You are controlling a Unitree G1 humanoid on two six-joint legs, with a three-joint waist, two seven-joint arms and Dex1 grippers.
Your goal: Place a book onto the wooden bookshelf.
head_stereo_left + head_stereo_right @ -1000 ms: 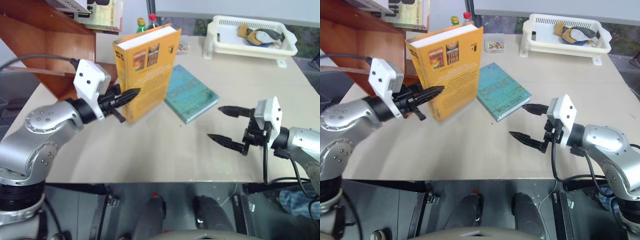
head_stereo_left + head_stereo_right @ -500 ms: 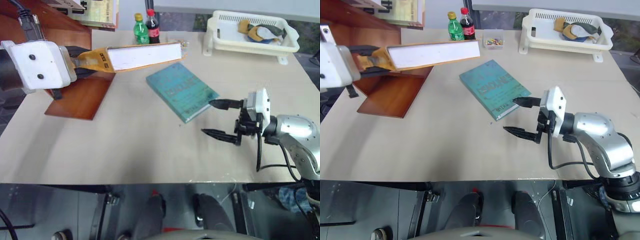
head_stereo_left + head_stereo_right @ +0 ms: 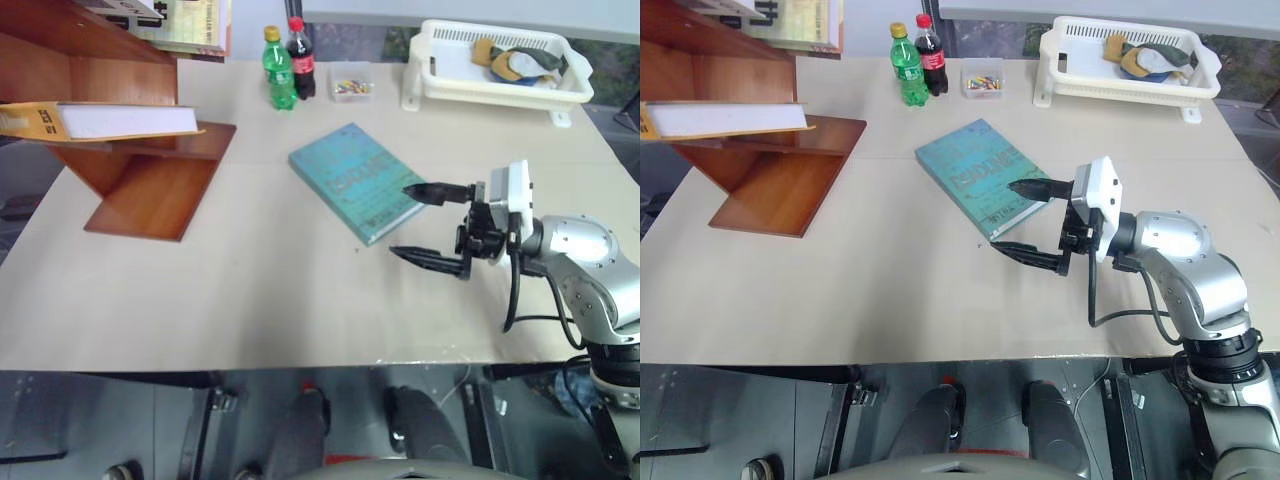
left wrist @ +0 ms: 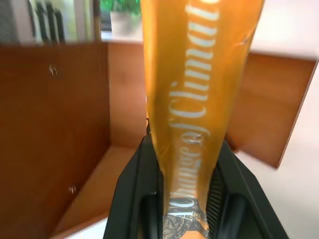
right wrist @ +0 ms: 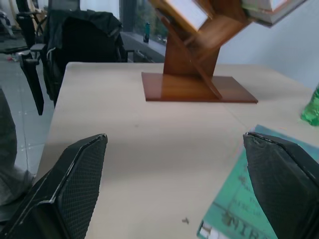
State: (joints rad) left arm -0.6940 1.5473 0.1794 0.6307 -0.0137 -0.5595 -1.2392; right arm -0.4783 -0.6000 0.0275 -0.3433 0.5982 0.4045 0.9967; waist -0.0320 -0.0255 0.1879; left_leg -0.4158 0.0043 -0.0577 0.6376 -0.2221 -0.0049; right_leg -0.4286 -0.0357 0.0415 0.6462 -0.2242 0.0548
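One book (image 3: pixel 120 121), the orange paperback clamped by its spine in your left hand (image 4: pixel 185 189), leans on edge among the wooden bookshelf (image 3: pixel 150 190) boards at the worktop's far-left corner, so settle it fully before releasing, while your right hand (image 3: pixel 420 222) hangs wide by the teal book (image 3: pixel 358 180).

office-like room, beige table (image 3: pixel 250 290), black chairs (image 5: pixel 84 35), large windows, white basket (image 3: pixel 500 75)
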